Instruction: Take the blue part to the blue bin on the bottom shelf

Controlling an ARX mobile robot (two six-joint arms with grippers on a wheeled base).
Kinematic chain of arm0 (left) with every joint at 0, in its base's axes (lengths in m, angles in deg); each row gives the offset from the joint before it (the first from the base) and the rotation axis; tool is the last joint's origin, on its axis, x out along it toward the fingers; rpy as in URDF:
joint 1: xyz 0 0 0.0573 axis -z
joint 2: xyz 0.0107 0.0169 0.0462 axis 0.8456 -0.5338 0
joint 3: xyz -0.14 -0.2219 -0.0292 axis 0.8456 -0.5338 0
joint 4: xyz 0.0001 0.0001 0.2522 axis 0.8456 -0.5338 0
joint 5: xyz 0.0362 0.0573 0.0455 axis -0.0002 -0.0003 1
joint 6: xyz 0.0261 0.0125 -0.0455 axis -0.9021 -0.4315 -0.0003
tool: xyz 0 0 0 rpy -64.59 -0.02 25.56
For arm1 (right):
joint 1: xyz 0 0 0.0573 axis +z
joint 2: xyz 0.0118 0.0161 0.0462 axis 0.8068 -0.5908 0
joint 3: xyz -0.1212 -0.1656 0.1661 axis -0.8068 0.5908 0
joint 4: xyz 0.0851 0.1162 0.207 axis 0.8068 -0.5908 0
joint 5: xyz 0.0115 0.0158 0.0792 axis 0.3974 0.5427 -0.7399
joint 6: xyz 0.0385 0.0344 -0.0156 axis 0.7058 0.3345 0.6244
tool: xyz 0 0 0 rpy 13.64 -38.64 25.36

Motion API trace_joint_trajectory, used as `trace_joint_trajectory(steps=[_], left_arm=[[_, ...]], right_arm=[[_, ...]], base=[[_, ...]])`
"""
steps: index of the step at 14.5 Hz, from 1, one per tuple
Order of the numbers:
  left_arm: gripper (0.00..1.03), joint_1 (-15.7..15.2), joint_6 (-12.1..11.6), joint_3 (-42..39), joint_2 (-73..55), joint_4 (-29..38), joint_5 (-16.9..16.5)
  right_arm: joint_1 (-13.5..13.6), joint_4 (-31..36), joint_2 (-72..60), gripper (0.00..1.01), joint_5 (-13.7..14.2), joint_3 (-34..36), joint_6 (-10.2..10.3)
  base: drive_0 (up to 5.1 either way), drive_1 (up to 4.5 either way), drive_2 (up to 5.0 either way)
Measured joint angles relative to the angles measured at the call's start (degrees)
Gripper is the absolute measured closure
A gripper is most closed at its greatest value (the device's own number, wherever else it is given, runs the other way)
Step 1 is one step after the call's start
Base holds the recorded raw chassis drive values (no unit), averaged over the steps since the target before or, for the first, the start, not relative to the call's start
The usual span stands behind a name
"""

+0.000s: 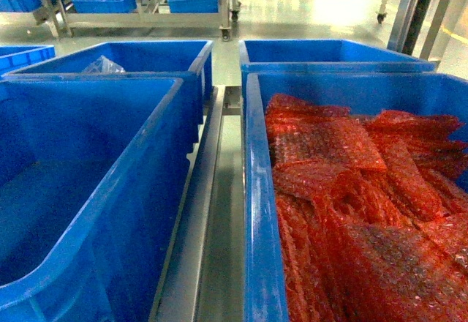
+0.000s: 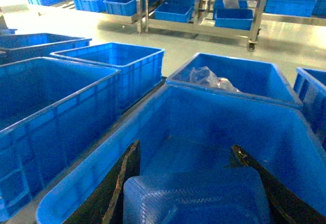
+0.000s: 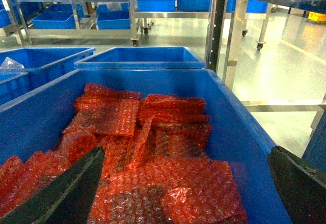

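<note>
My left gripper hangs over the big empty blue plastic bin with a flat blue woven-textured part pinched between its dark fingers, so that's my cargo, held and off the floor of the bin. My right gripper hovers with jaws spread wide and nothing in them over the blue crate of red bubble-wrap sheets. The stainless-steel racks with blue bins stand well apart across the floor; which is the bottom shelf target I can't tell. I'd lift straight up clear of the rim, keep the squeeze steady and level, right arm parked out of the way.
</note>
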Motion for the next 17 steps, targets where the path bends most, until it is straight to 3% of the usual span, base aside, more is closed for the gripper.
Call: trace_joint_trajectory(steps=[1, 4, 5, 8, 9, 10, 11, 15, 16, 17], left_arm=[[0.59, -0.1, 0.0, 0.0, -4.8, 4.4, -1.6], [0.57, -5.5, 0.6, 4.0, -26.4, 22.1, -9.6], [0.44, -5.7, 0.6, 5.7, -31.8, 23.2, -9.9], [0.08, -5.9, 0.2, 4.9, -31.5, 24.4, -11.2], [0.19, -9.1, -1.3, 1.8, -30.1, 31.7, -21.1], [0.32, -10.9, -2.3, -1.7, -27.3, 33.4, -28.1], [0.45, -12.2, -3.0, -4.6, -25.2, 33.4, -31.8], [0.96, -15.9, -3.1, -10.6, -17.6, 32.0, -35.9], [1.01, -19.1, -3.3, -11.9, -15.6, 30.8, -40.1], [1.01, -21.4, -3.3, -12.7, -14.0, 30.1, -40.5]], right_arm=[[0.0, 0.0, 0.0, 0.03, 0.0, 0.0, 0.0], [0.0, 0.0, 0.0, 0.03, 0.0, 0.0, 0.0], [0.0, 0.0, 0.0, 0.03, 0.0, 0.0, 0.0], [0.0, 0.0, 0.0, 0.03, 0.0, 0.0, 0.0], [0.0, 0.0, 0.0, 0.03, 0.0, 0.0, 0.0], [0.0, 0.0, 0.0, 0.03, 0.0, 0.0, 0.0], [0.0, 0.0, 0.0, 0.03, 0.0, 0.0, 0.0], [0.0, 0.0, 0.0, 0.03, 0.0, 0.0, 0.0], [0.0, 0.0, 0.0, 0.03, 0.0, 0.0, 0.0], [0.0, 0.0, 0.0, 0.03, 0.1, 0.0, 0.0]], base=[[0.0, 0.00, 0.0], [0.0, 0.00, 0.0], [0.0, 0.00, 0.0], [0.0, 0.00, 0.0], [0.0, 0.00, 0.0], [0.0, 0.00, 0.0], [0.0, 0.00, 0.0], [0.0, 0.00, 0.0], [0.0, 0.00, 0.0], [0.0, 0.00, 0.0]])
